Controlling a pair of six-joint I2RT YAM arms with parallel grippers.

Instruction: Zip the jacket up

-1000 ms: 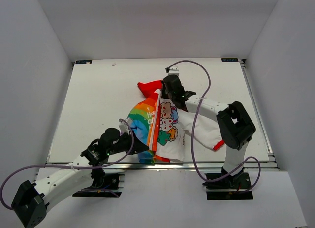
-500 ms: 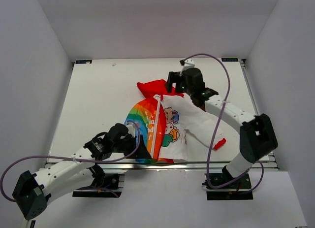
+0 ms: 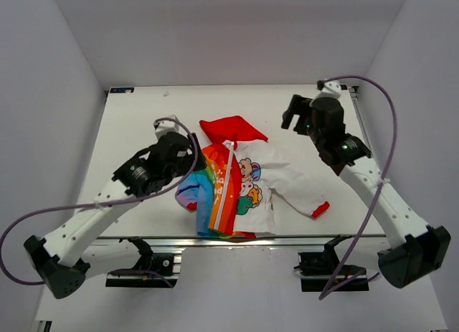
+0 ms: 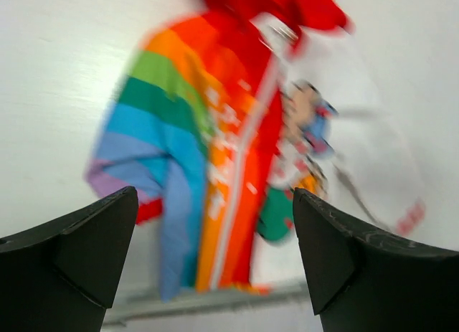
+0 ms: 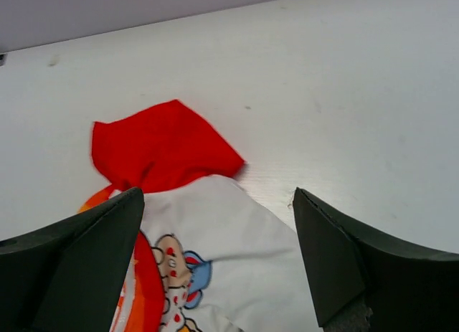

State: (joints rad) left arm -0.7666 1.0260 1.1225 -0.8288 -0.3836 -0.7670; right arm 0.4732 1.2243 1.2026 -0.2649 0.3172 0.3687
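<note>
White walls (image 3: pixel 57 52) enclose the table (image 3: pixel 143 110) bearing the jacket (image 3: pixel 237 181); left hand (image 4: pixel 214 196) and right hand (image 5: pixel 217 194) spread.

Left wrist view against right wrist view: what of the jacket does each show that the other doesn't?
Only the left wrist view, blurred, shows the jacket down its length: the rainbow panel, the white zipper line and a red cuff. Only the right wrist view shows the red hood whole and sharp, lying flat, with bare table beyond it. Both show the hood, the cartoon figure and the white front panel; the left gripper and the right gripper both stand open, holding nothing.
</note>
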